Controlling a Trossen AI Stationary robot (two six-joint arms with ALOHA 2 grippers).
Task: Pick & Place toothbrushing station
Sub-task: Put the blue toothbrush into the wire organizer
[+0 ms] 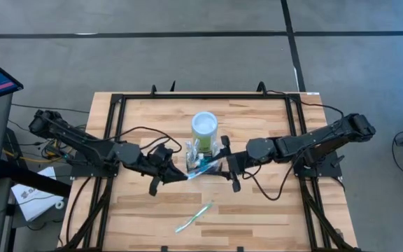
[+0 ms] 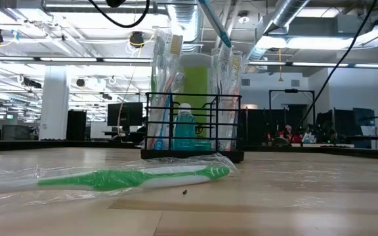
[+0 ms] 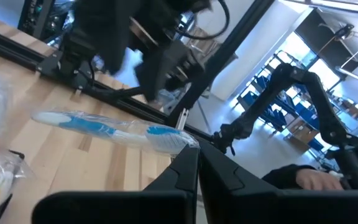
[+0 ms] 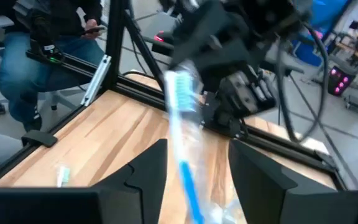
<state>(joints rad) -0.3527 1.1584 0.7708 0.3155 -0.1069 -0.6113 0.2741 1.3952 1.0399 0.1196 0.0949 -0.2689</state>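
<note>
Toothbrushing station (image 2: 192,128): black wire caddy standing upright near the middle of the desk (image 1: 257,210), with wrapped toothbrushes upright in it and a small bottle of teal liquid (image 2: 184,128) inside
Lime-green cup (image 1: 204,130): on the desk just behind the caddy, white inside facing up
Blue toothbrush (image 3: 114,129): in clear wrap, held up off the desk between the two arms, just beside the caddy
Left gripper (image 3: 197,163): fingers closed on the bristle end of the blue toothbrush, on the caddy's left side
Right gripper (image 4: 197,168): fingers apart with the wrapped blue toothbrush passing between them; whether they touch it cannot be told
Green toothbrush (image 2: 133,177): wrapped, lying flat on the desk's near part, well apart from the caddy and from both grippers
</note>
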